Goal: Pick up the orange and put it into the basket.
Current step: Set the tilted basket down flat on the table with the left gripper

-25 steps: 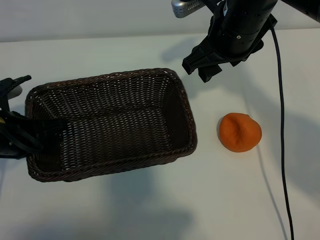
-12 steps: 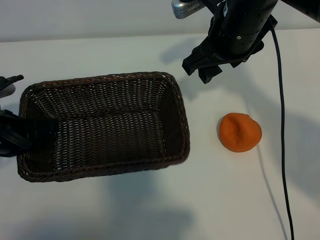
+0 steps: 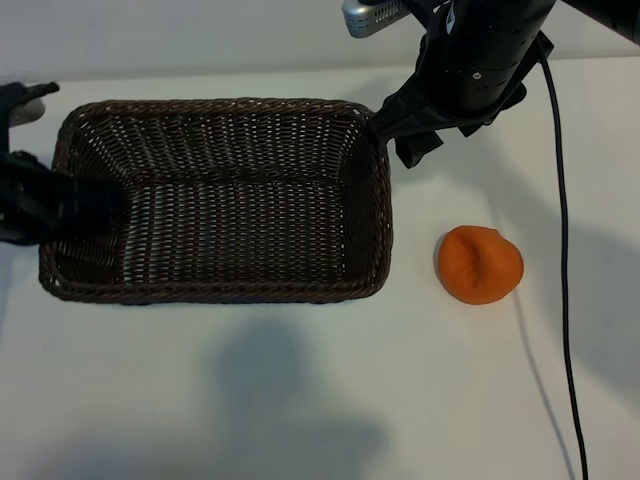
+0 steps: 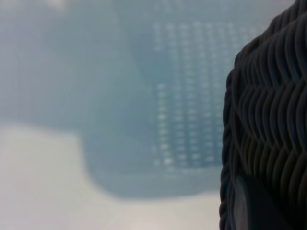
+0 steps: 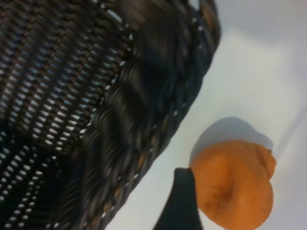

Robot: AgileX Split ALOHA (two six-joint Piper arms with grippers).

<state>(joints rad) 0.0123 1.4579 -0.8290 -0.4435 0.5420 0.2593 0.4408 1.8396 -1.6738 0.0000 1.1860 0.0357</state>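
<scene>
White tabletop (image 3: 300, 400): left gripper (image 3: 60, 205), clenched on the basket (image 3: 215, 290) wall, has swung it toward upper frame; right gripper (image 3: 405, 130) hangs unclenched, orange (image 3: 481, 264) untouched at right.

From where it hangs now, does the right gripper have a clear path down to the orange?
Probably yes. The right gripper hangs open above the table, the orange lies bare beside the basket, and nothing sits between them.

Exterior camera: looking steeply down on the table (image 3: 300, 400). Left wrist camera: sitting pressed close against the basket (image 4: 268, 124) weave. Right wrist camera: hanging close above the basket (image 5: 96, 96) corner and the orange (image 5: 235, 184), both also showing in the exterior view.
</scene>
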